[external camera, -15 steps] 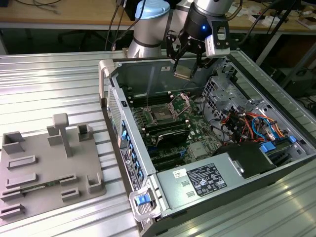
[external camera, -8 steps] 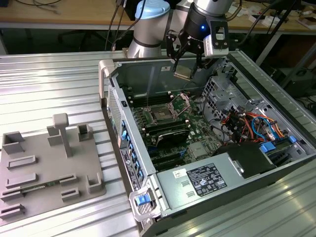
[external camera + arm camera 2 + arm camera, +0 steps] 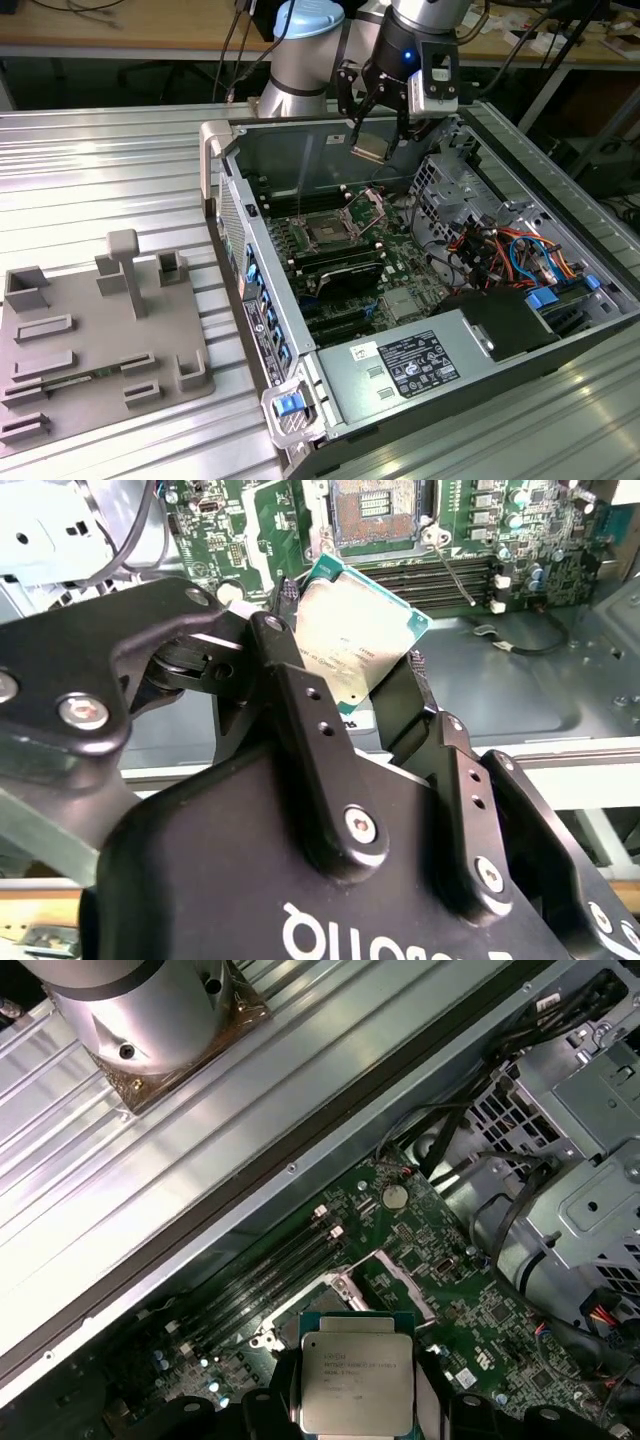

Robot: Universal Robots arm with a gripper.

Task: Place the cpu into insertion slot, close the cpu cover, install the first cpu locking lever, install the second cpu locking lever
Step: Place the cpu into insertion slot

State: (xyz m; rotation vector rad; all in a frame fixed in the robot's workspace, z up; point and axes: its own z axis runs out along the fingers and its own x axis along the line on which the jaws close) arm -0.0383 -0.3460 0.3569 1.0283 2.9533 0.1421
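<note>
There's the ribbed metal table point(image 3: 110, 170), and on it the open computer case point(image 3: 262, 320), sprawled across the centre and right of the exterior view. Inside it we have the green motherboard point(image 3: 290, 245), a grey power supply point(image 3: 400, 365) at lower centre, and orange and blue cables point(image 3: 505, 250) tangled at the right. At mid-frame the insertion slot point(image 3: 327, 232) lies uncovered, the cpu cover point(image 3: 366, 210) tipped up just beside it. Upper centre, well apart from the slot, the gripper point(image 3: 378, 135) pinches the cpu point(image 3: 355, 645) by two opposite edges: silver-grey top, thin green rim, hanging tilted
</note>
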